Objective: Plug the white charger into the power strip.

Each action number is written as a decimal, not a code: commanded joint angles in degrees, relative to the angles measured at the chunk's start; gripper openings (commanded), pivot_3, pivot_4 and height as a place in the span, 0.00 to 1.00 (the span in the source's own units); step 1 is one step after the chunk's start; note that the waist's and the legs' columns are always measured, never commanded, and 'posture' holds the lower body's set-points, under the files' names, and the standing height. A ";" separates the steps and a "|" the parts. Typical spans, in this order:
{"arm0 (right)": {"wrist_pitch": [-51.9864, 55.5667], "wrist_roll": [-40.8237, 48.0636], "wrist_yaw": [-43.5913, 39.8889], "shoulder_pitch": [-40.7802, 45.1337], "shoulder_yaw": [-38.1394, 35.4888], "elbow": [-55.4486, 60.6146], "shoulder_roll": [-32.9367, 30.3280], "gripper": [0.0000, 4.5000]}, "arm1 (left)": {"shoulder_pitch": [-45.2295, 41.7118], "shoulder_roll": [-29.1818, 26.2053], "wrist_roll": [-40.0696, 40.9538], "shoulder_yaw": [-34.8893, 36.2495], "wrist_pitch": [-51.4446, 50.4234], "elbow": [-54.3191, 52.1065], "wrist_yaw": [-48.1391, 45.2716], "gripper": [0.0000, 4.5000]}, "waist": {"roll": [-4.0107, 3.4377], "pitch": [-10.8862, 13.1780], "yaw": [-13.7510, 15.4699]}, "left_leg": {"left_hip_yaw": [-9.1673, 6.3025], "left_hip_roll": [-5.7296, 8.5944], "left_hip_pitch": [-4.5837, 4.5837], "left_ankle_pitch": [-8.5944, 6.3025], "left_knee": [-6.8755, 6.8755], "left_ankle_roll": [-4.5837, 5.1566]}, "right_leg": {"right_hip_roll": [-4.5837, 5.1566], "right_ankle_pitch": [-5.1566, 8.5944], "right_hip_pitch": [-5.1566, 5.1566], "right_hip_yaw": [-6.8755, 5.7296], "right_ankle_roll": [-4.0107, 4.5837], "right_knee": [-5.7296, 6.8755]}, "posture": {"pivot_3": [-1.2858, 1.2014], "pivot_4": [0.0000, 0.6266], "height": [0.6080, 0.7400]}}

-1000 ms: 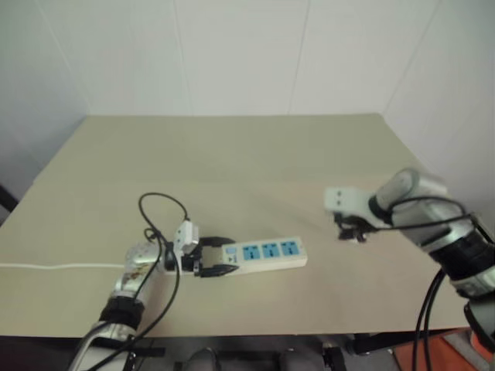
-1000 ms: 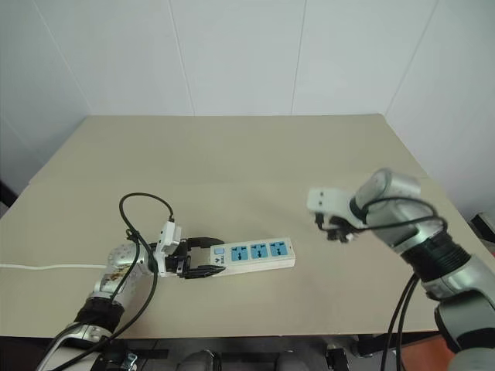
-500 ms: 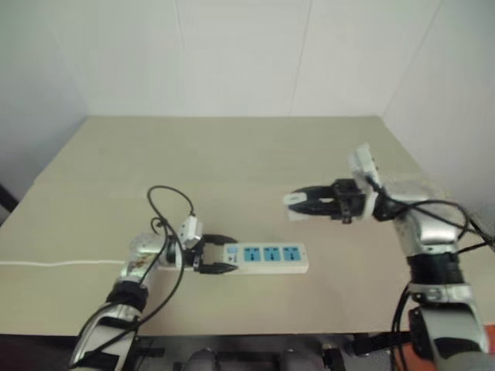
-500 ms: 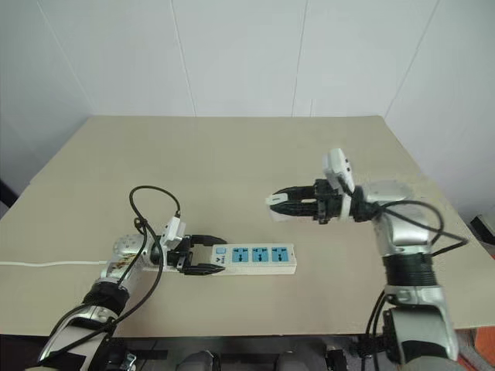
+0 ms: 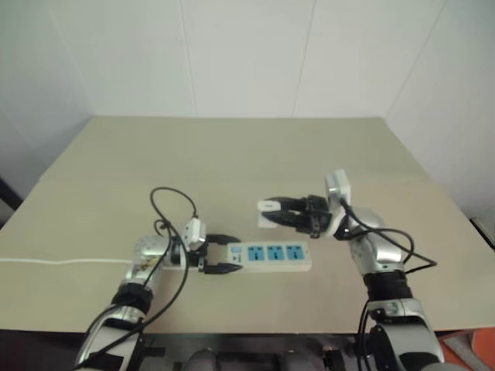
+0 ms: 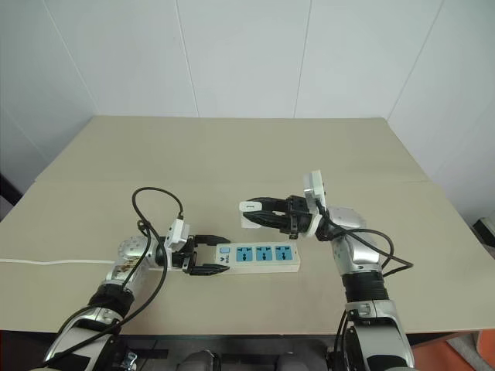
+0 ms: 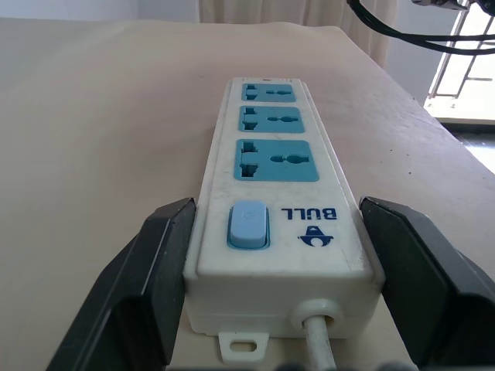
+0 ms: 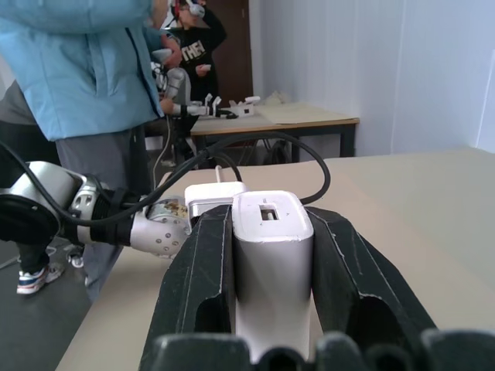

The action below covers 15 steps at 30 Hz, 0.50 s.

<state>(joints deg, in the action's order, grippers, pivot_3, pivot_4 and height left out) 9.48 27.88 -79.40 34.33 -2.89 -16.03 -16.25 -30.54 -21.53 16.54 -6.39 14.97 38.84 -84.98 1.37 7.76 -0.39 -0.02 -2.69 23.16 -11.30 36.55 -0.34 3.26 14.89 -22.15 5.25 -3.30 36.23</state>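
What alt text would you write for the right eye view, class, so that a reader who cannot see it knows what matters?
The right gripper holds the white charger in the air, just above and behind the power strip lying on the tan table. The left gripper clamps the strip's switch end, from which a white cord runs off the table's left edge.

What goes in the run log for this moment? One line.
left pincer: shut on power strip switch end | right pincer: shut on white charger, above strip | charger: not plugged in

Robotics lab, bare white walls [image 6: 247, 54], person [image 8: 85, 85] beside equipment-strewn bench [image 8: 294, 116]
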 commanded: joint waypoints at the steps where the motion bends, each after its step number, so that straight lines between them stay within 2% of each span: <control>1: -3.79 -0.09 0.49 0.14 0.42 -2.47 1.55 0.25 | 1.25 0.34 -2.18 -1.30 -0.68 -0.38 1.35 0.71 | 0.00 0.00 -0.01 | 0.00 0.00 0.00 0.00 0.00 0.00 | 0.00 0.00 -0.01 0.01 0.00 0.00 | 0.52 0.24 1.00; 15: -9.07 -2.70 -0.79 -1.60 4.44 -8.64 3.99 0.25 | 1.36 -0.01 -2.23 -1.40 -1.18 -1.09 1.41 0.71 | -0.01 0.00 -0.06 | 0.00 0.00 0.01 0.00 0.00 0.00 | 0.00 0.00 -0.01 0.01 0.00 0.00 | 0.52 0.24 1.00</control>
<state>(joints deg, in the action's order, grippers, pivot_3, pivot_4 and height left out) 2.20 24.97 -79.82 32.39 1.66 -25.24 -12.41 -30.18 -21.65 16.47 -6.43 14.48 37.98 -84.52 1.36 7.76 -0.45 -0.02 -2.68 23.17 -11.30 36.55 -0.34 3.27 14.89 -22.16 5.27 -3.30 36.22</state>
